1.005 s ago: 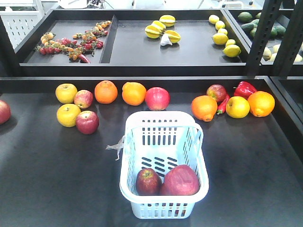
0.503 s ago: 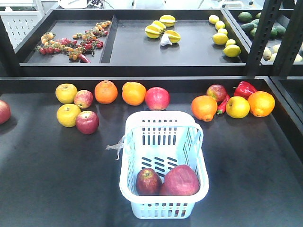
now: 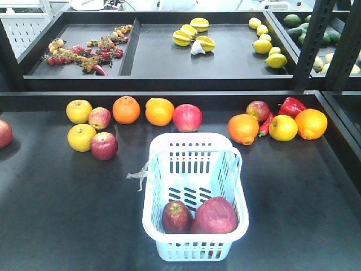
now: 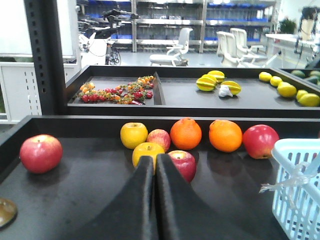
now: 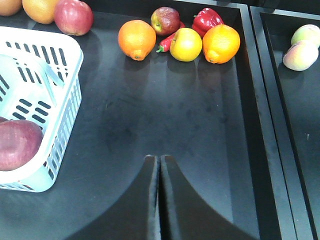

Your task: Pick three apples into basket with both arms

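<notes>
Two dark red apples, the small apple [image 3: 176,217] and the larger apple [image 3: 215,215], lie touching at the near end of the slotted white plastic basket [image 3: 194,249], which sits left of the right gripper [image 5: 159,159], whose black fingers are pressed together on nothing. The left gripper [image 4: 154,160] is likewise closed and empty, its tips still well short of a glossy round red apple [image 4: 182,165] beside a smooth yellow apple [image 4: 148,153]. Two dimpled oranges [image 4: 186,133] sit beyond.
</notes>
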Controlling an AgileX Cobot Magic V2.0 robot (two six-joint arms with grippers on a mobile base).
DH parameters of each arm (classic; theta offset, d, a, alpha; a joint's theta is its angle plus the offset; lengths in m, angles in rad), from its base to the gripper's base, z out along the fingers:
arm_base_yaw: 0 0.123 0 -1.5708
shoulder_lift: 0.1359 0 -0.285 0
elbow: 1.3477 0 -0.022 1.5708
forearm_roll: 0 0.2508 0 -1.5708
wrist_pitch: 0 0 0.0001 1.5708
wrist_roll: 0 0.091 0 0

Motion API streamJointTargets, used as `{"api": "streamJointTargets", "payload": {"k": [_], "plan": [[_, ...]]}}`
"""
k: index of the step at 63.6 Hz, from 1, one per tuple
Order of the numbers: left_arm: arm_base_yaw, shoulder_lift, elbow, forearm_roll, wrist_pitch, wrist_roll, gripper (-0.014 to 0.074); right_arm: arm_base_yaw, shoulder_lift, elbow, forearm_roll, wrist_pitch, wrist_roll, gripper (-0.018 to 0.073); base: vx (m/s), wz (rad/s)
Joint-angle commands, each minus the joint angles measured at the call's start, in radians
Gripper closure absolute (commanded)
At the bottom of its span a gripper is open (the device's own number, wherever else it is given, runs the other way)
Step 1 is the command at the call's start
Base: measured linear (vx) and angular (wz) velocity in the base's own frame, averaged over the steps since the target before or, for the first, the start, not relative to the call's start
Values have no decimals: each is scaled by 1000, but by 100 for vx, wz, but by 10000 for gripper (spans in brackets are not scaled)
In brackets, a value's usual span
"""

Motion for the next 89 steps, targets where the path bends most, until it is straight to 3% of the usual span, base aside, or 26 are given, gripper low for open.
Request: {"api": "streamJointTargets", "payload": {"k": [1, 26, 89], "plan": [[4, -22, 25, -12, -121, -28, 604, -5, 2, -24, -21, -56, 0, 568, 0, 0], [4, -57, 69, -13, -134, -68, 604, -5, 2, -24, -21, -55, 0, 568, 0, 0], [4, -56, 69, -13, -134, -67, 603, -5, 1, -24, -21, -54, 0, 568, 0, 0]]}}
